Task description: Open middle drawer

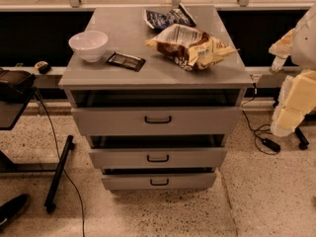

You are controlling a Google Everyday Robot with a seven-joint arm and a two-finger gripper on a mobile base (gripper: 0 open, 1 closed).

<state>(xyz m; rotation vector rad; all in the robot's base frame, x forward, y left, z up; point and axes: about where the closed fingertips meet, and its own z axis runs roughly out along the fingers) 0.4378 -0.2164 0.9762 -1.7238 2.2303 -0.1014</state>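
Observation:
A grey metal cabinet (157, 68) has three drawers stacked one above another. The middle drawer (197, 158) has a flat grey front with a small black loop handle (158, 158) at its centre. A dark gap shows above its front, so it stands pulled out a little. The top drawer (197, 121) and the bottom drawer (187, 181) also show dark gaps above their fronts. My gripper (279, 58) is at the end of the cream arm (296, 100) at the right edge. It is well to the right of the cabinet and touches nothing.
On the cabinet top lie a white bowl (88, 45), a dark flat packet (126, 60), a tan chip bag (191, 46) and a blue bag (168, 18). A black stand (59, 169) and cables (74, 191) are on the floor at left, and a black plug block (269, 144) at right.

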